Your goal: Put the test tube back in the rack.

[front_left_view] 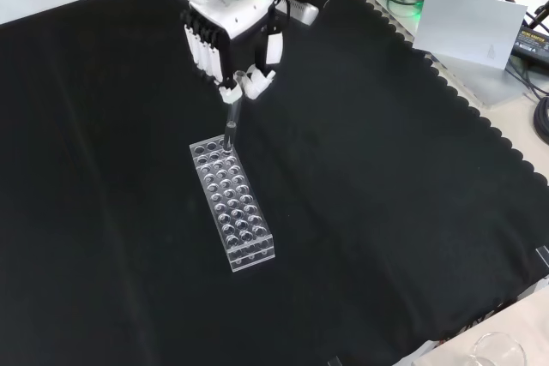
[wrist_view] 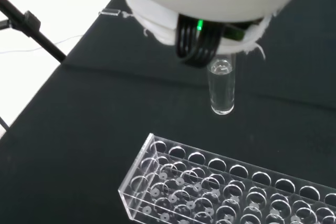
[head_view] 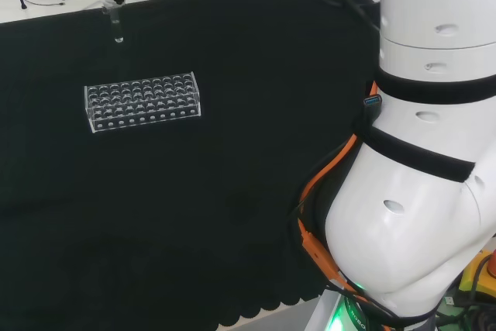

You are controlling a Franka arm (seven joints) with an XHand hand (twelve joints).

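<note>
Robot hand [front_left_view: 232,36]: fingers and thumb pinched on the upper end of the test tube [front_left_view: 230,130], palm well above the bench [front_left_view: 386,195].
Test tube: hangs upright below the fingertips, round bottom downward, clear of the rack [front_left_view: 232,203]; in the wrist view, bottom end [wrist_view: 222,95] apart from the rack's top plate [wrist_view: 226,182].
Rack: clear plastic, many rows of holes, none visibly occupied; lies below the robot hand, its near end under the tube in the front view, long side running away from the hand.
Step in hand: judged as lining up over a hole before lowering; insertion not yet begun.
Doing it well: centre the tube bottom over one hole at the rack end nearest the hand, keep the tube vertical, descend straight and slowly, release only once the bottom seats in the lower plate.
Risk: tube bottom landing on the plastic between holes, which may tilt the tube in the pinch or push the light rack across the cloth.
</note>
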